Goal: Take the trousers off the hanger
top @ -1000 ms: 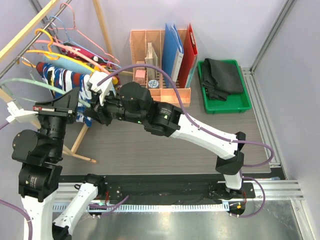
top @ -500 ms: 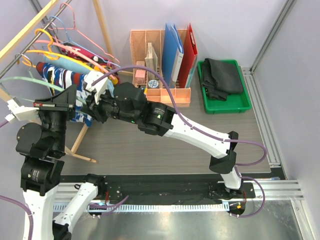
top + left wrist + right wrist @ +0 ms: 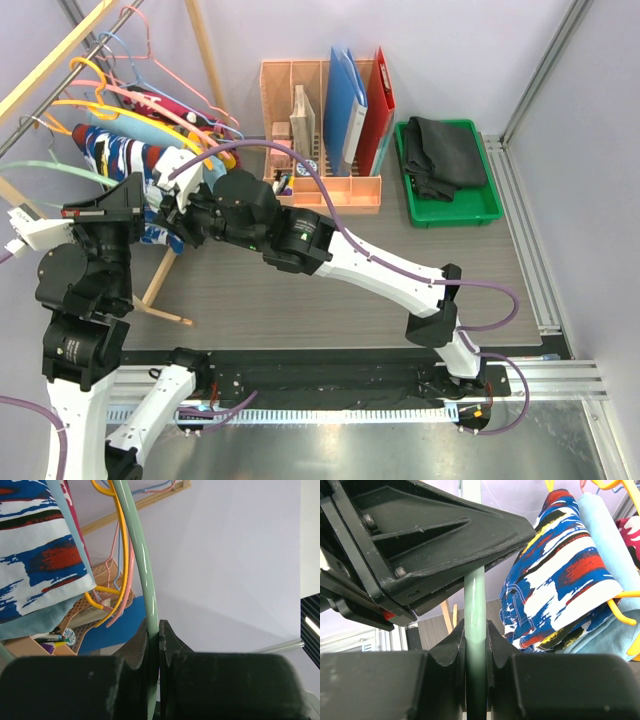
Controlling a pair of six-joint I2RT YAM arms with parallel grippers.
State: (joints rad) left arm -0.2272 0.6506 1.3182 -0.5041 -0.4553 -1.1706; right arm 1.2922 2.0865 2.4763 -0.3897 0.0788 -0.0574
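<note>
The left gripper (image 3: 154, 632) is clamped shut on the bar of a pale green hanger (image 3: 136, 545), and the right gripper (image 3: 475, 630) pinches the same bar just beside it, its fingers closed tight on the plastic. That puts two grippers on one hanger at the left end of the metal rail (image 3: 50, 62). The printed trousers (image 3: 555, 590), navy, white and red, hang folded just to the side of the gripped bar, near both grippers but touched by neither. The frames do not show whether any cloth rides on the green hanger itself. Against the printed pair lies the light blue pair (image 3: 602, 530), draped over a yellow hanger (image 3: 620, 611), and beyond that the pink camouflage pair (image 3: 163, 104). That makes three pairs that can be told apart on the rail. A fourth, the black pair (image 3: 445, 150), lies crumpled in the green tray (image 3: 470, 214) at the far right of the table (image 3: 300, 300), well apart from both arms. Between rail and tray stands one peach organiser (image 3: 345, 190) holding two folders, a blue folder (image 3: 345, 95) and a red folder (image 3: 381, 90).
</note>
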